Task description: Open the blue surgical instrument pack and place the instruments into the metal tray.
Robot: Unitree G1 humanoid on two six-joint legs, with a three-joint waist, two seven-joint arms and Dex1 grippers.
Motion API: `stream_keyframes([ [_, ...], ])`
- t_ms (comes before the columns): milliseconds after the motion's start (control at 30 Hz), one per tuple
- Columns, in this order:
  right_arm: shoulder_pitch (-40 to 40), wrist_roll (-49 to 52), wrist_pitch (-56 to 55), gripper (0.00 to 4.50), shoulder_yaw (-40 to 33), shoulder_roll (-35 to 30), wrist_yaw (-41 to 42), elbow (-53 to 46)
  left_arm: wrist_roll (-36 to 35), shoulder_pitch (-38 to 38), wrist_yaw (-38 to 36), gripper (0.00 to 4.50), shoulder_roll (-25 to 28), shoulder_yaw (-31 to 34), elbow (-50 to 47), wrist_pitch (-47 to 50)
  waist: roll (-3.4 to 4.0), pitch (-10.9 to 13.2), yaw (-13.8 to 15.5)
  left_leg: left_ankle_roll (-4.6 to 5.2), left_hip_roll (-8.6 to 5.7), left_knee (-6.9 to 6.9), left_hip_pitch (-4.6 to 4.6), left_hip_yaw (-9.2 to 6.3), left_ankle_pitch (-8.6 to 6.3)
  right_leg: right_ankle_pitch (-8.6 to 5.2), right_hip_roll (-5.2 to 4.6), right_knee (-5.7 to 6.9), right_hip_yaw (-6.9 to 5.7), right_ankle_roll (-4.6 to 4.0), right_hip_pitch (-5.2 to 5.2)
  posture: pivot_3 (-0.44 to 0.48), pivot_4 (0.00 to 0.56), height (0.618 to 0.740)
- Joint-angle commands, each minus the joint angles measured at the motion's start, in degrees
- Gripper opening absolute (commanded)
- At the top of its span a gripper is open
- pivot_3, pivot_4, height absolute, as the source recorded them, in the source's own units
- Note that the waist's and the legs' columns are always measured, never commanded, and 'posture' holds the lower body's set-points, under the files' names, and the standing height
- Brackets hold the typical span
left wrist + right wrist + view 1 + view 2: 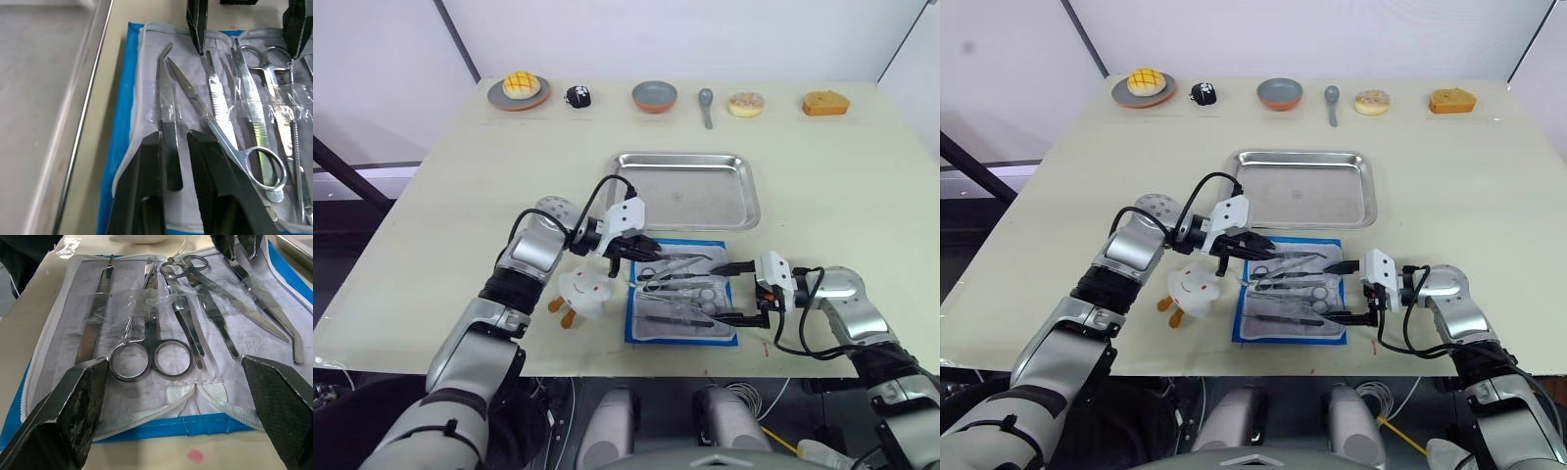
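Observation:
The blue surgical instrument pack (631,328) lies unfolded near the table's front edge, its whitish lining up. Several silvery instruments (151,357) lie in it under clear straps, among them scissors (220,132) and an angled forceps (166,88). My left gripper (644,253) is at the pack's far left corner, its fingers (146,171) slightly open over the dark handle of the angled forceps, which still lies flat. Wide open, my right gripper (736,292) straddles the pack's right edge and holds nothing. The metal tray (685,157) sits empty just behind the pack.
A white toy figure with orange feet (582,292) lies just left of the pack. Along the far edge stand a plate with bread (520,90), a small black object (578,96), a bowl (654,96), a grey spoon (706,106), a donut (745,104) and a cake slice (825,103).

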Motion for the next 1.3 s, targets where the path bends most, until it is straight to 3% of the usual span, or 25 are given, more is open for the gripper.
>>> stream_keyframes([
  [33, 2.0, -1.9, 2.4, 4.5, 0.9, -1.0, -0.3, 0.8, 0.6, -0.5, 1.1, 0.85, -0.5, -0.1, -1.2, -1.1, 0.0, 0.0, 0.0, 0.0, 0.0, 0.0, 0.0, -0.01, 0.0, 0.0, 0.0, 0.0, 0.0, 0.0, 0.0, 0.0, 0.15, 0.74],
  [500, 2.8, -1.8, 3.9, 4.5, 0.9, -1.4, -0.9, -0.7, 3.4, -0.5, 2.1, 0.85, -1.6, -1.3, -1.4, -0.5, 0.0, 0.0, 0.1, 0.0, -0.01, 0.0, -0.01, -0.02, 0.0, 0.0, -0.02, 0.0, -0.01, 0.01, 0.0, 0.0, 0.15, 0.74],
  [600, 2.8, -1.8, 4.2, 4.5, 0.9, -1.4, -1.1, -0.9, 3.4, -0.9, 2.3, 1.62, -1.7, -1.5, -1.4, 0.0, 0.0, 0.0, 0.1, 0.0, -0.01, 0.0, -0.01, -0.02, 0.0, 0.0, -0.02, 0.0, -0.01, 0.0, 0.0, 0.0, 0.15, 0.74],
  [633, 2.8, -1.8, 4.3, 4.5, 0.9, -1.4, -1.1, -1.0, 3.5, -1.0, 2.6, 2.07, -1.8, -1.4, -1.4, 0.0, 0.0, 0.0, 0.1, 0.0, 0.0, 0.0, -0.01, -0.02, 0.0, 0.0, -0.02, 0.0, 0.0, 0.01, 0.0, 0.0, 0.15, 0.74],
  [967, 3.0, -1.8, 4.8, 4.5, 1.0, -1.5, -1.3, -1.3, 5.2, -1.5, 3.4, 2.07, -2.1, -2.3, -0.1, -0.5, 0.0, 0.0, 0.1, 0.0, 0.0, 0.0, -0.01, -0.02, 0.0, 0.0, -0.02, 0.01, 0.0, 0.01, 0.0, 0.0, 0.15, 0.74],
  [1067, 3.1, -1.9, 4.8, 4.5, 1.0, -1.5, -1.4, -1.4, 6.1, -1.4, 2.9, 1.23, -1.8, -3.1, 0.3, -0.7, 0.0, 0.0, 0.1, 0.0, -0.01, 0.0, -0.01, -0.02, 0.0, 0.0, -0.02, 0.01, 0.0, 0.01, 0.0, 0.0, 0.15, 0.74],
  [1133, 3.1, -1.9, 4.9, 4.5, 1.0, -1.5, -1.5, -1.4, 6.8, -1.5, 3.1, 0.26, -1.9, -3.5, 0.7, -1.0, 0.0, 0.0, 0.1, 0.0, -0.02, 0.0, -0.01, -0.02, 0.0, 0.0, -0.02, 0.01, 0.0, 0.01, 0.0, 0.0, 0.15, 0.74],
  [1300, 3.1, -2.2, 4.9, 4.5, 1.1, -1.4, -1.7, -1.2, 7.3, -1.8, 2.7, 0.13, -2.1, -3.9, 0.7, -1.4, -0.01, 0.0, 0.1, 0.0, -0.03, 0.0, 0.0, -0.02, 0.0, 0.0, -0.02, 0.01, -0.01, 0.01, 0.01, 0.0, 0.15, 0.74],
])
